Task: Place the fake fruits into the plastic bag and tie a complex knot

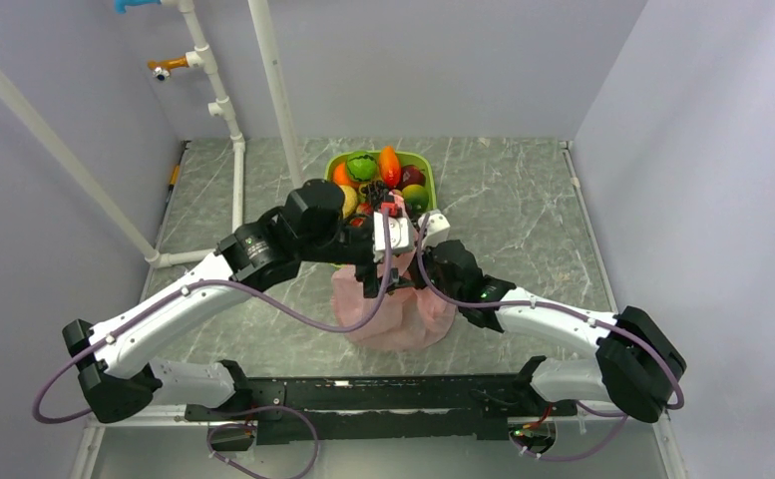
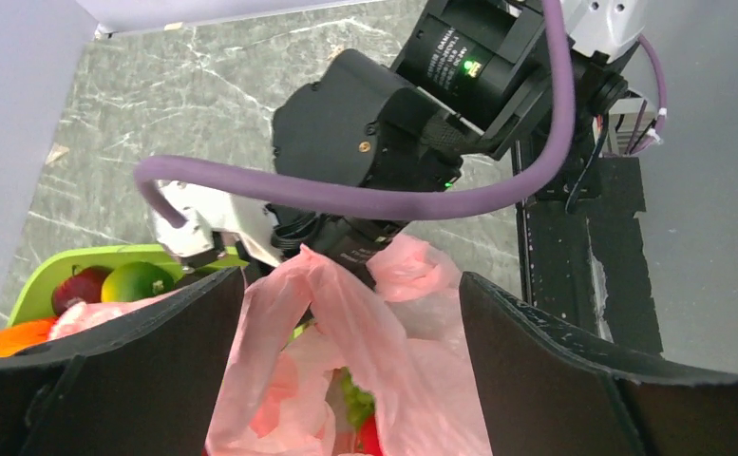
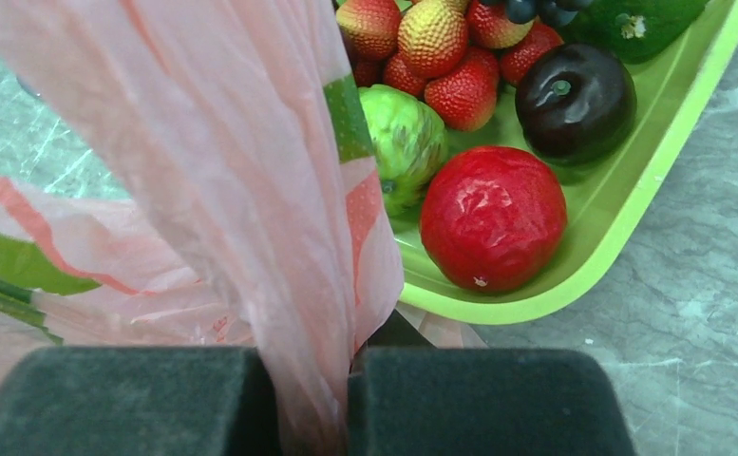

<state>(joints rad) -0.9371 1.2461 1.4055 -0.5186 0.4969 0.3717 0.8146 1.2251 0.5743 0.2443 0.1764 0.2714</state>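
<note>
The pink plastic bag (image 1: 393,317) sits on the table in front of the tray, its handle pulled upward. My right gripper (image 1: 403,217) is shut on the handle strip (image 3: 279,237), which runs down between its pads (image 3: 479,399). My left gripper (image 2: 350,313) is open and its wide-apart fingers (image 2: 555,380) straddle the bag (image 2: 384,342) well above my right gripper. Through the bag's mouth I see green and red fruit (image 2: 363,413) inside. More fake fruits lie in the tray: a red one (image 3: 493,218), a dark purple one (image 3: 574,100), a green one (image 3: 405,142) and strawberries (image 3: 436,43). No knot shows.
The lime-green tray (image 1: 429,165) stands just beyond the bag, its near rim (image 3: 574,285) close to my right fingers. White pipes (image 1: 225,110) stand at the back left. Grey walls enclose the table. The black base rail (image 1: 363,394) runs along the near edge.
</note>
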